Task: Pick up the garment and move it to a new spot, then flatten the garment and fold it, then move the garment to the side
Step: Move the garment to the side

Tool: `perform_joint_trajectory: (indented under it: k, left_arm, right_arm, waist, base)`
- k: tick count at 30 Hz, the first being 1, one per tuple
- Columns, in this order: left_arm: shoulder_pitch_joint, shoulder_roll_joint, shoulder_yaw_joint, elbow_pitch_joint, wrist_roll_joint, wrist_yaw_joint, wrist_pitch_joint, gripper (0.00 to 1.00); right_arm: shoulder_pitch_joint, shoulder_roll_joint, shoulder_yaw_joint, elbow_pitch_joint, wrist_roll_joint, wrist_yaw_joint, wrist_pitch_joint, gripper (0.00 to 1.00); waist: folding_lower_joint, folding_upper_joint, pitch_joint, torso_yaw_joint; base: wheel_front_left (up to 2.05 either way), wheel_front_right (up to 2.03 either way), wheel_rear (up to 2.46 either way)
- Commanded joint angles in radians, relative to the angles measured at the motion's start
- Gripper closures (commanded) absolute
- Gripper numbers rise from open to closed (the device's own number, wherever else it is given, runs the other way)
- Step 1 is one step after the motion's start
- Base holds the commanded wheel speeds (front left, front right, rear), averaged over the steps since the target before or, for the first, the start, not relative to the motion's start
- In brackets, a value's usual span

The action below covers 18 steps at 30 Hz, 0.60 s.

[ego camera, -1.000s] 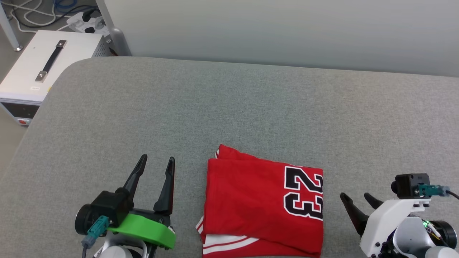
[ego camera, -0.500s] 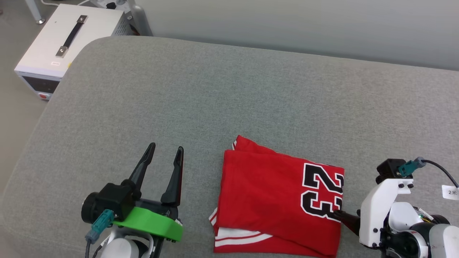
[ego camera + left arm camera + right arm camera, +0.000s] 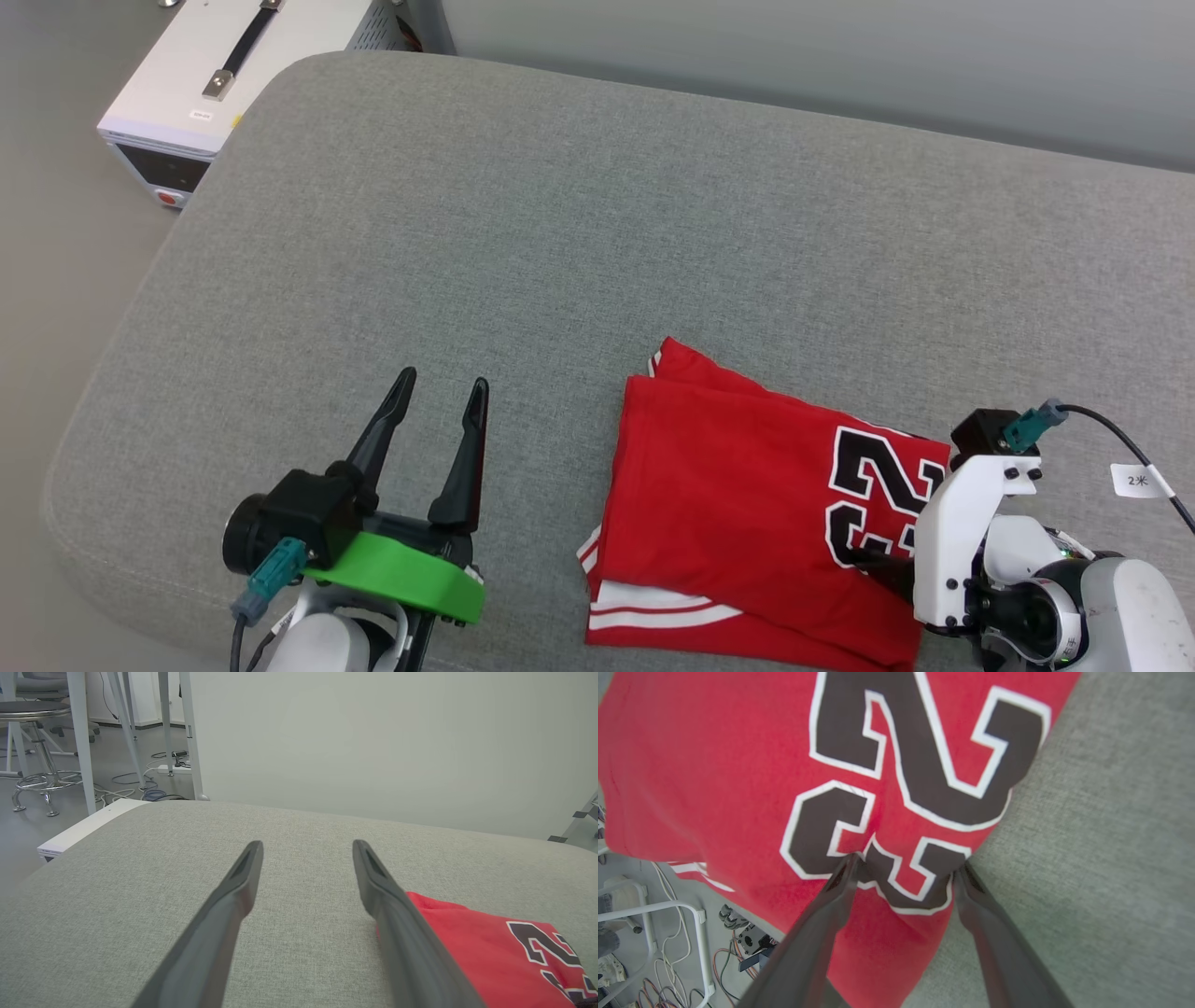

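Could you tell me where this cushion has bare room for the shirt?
Bare: the cushion's far half between shirt and wall, and the left end beyond the left tool. Crowded: near right, where the right tool meets the shirt.

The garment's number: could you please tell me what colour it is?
The number is black with a white outline, clearest in the right wrist view.

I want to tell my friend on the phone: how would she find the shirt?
Start at the big grey padded surface. Near its front edge, right of the open left gripper, lies the garment, folded flat. It is the one bright red thing on it, with a black, white-edged 23.
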Motion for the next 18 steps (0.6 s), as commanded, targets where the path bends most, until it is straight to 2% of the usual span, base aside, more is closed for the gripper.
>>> perform_joint_trajectory:
  k: [1,3,4,5,6,10,13,16,18]
  left_arm:
    - [-0.021,-0.003,-0.002,-0.003,0.000,-0.003,-0.006,0.00]
    - [-0.025,-0.004,-0.001,-0.006,0.001,-0.003,-0.006,0.00]
    - [-0.028,-0.005,0.000,-0.007,0.001,-0.003,-0.006,0.00]
    - [-0.030,-0.006,0.001,-0.008,0.001,-0.003,-0.006,0.00]
    - [-0.032,-0.006,0.001,-0.008,0.001,-0.003,-0.006,0.00]
    - [-0.033,-0.008,0.007,-0.008,0.002,-0.003,-0.006,0.00]
    - [-0.031,-0.010,0.011,-0.007,0.003,-0.003,-0.006,0.00]
    - [-0.029,-0.010,0.009,-0.005,0.002,-0.003,-0.006,0.00]
    - [-0.028,-0.008,0.005,-0.001,0.003,-0.003,-0.006,0.00]
  right_arm:
    - [-0.002,0.004,0.012,0.030,0.001,-0.001,-0.005,0.00]
    - [-0.001,0.004,0.027,0.050,-0.006,-0.001,-0.002,0.00]
    - [-0.001,0.004,0.036,0.059,-0.009,-0.001,0.000,0.10]
    - [-0.002,0.004,0.042,0.064,-0.011,-0.001,-0.002,0.50]
    - [-0.004,0.004,0.051,0.067,-0.012,-0.001,-0.006,1.00]
    - [-0.012,0.003,0.074,0.062,-0.024,-0.001,-0.020,1.00]
    - [-0.024,-0.023,0.097,0.042,-0.043,-0.001,-0.045,1.00]
    - [-0.043,-0.072,0.137,0.008,-0.057,-0.001,-0.077,1.00]
    - [-0.061,-0.132,0.182,-0.019,-0.074,-0.001,-0.100,1.00]
  waist:
    - [0.0000,-0.0001,0.007,0.006]
    - [0.0000,-0.0001,0.014,0.010]
    - [0.0000,-0.0001,0.018,0.012]
    - [0.0000,-0.0001,0.020,0.013]
    - [0.0000,-0.0001,0.021,0.014]
    - [0.0000,-0.0001,0.021,0.010]
    - [0.0000,-0.0001,0.016,-0.003]
    - [0.0000,-0.0001,0.012,-0.027]
    - [0.0000,-0.0001,0.011,-0.047]
  base:
    - [0.00,0.00,0.00]
    - [0.00,0.00,0.00]
    - [0.00,0.00,0.00]
    - [0.00,0.00,0.00]
    - [0.00,0.00,0.00]
    - [0.00,0.00,0.00]
    - [0.00,0.00,0.00]
    - [0.00,0.00,0.00]
    - [0.00,0.00,0.00]
